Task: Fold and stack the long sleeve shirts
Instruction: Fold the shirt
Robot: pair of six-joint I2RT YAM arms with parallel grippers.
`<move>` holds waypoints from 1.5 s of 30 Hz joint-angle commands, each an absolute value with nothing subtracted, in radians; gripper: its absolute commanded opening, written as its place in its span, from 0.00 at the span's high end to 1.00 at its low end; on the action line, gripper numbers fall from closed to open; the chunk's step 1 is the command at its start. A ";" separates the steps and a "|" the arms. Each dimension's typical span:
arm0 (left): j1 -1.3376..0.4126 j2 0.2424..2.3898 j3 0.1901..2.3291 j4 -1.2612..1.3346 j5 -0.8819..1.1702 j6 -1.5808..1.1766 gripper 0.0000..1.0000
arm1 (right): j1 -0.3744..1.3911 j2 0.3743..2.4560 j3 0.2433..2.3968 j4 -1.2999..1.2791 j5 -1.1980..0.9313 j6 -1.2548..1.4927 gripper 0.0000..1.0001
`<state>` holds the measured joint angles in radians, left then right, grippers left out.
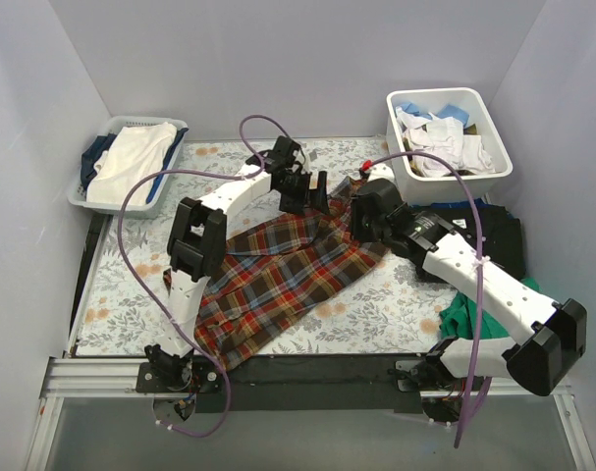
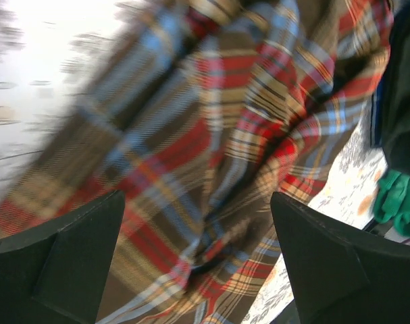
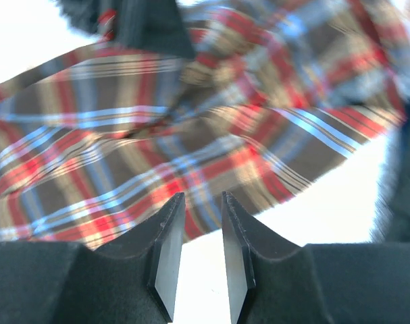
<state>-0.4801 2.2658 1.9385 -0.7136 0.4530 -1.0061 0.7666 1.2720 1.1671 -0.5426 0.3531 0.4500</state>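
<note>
The plaid long sleeve shirt (image 1: 278, 280) lies crumpled across the middle of the floral table, its far end bunched up between the two arms. My left gripper (image 1: 312, 199) hovers over that bunched end, jaws wide open; in the left wrist view (image 2: 196, 202) only plaid folds (image 2: 211, 135) lie below, and nothing is gripped. My right gripper (image 1: 349, 211) sits just right of the same end. In the right wrist view (image 3: 201, 199) its jaws stand a narrow gap apart, with bare table between them and the plaid edge (image 3: 157, 135) just beyond. Black folded shirts (image 1: 489, 234) lie stacked at the right.
A white bin (image 1: 401, 162) of light clothes stands at the back right. A grey basket (image 1: 81, 196) with white and blue garments stands at the back left. A green cloth (image 1: 462, 319) lies near the right arm's base, also seen as green cloth (image 2: 394, 199) in the left wrist view.
</note>
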 commanded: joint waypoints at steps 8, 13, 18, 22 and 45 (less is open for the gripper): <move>-0.627 2.298 1.945 -0.751 0.295 -0.965 0.08 | 0.630 1.239 1.138 -0.609 0.334 0.519 0.64; -0.608 2.404 2.097 -0.802 0.144 -1.055 0.07 | 0.617 1.249 1.123 -0.609 0.298 0.503 0.64; -0.525 2.465 2.169 -0.822 0.126 -1.199 0.07 | 0.603 1.239 1.114 -0.609 0.287 0.494 0.64; -0.436 2.485 2.186 -0.830 0.088 -1.233 0.08 | 0.595 1.241 1.112 -0.614 0.284 0.491 0.64; -0.227 1.973 1.889 -0.699 -0.026 -1.147 0.05 | 0.839 1.758 1.474 -0.621 0.068 0.157 0.63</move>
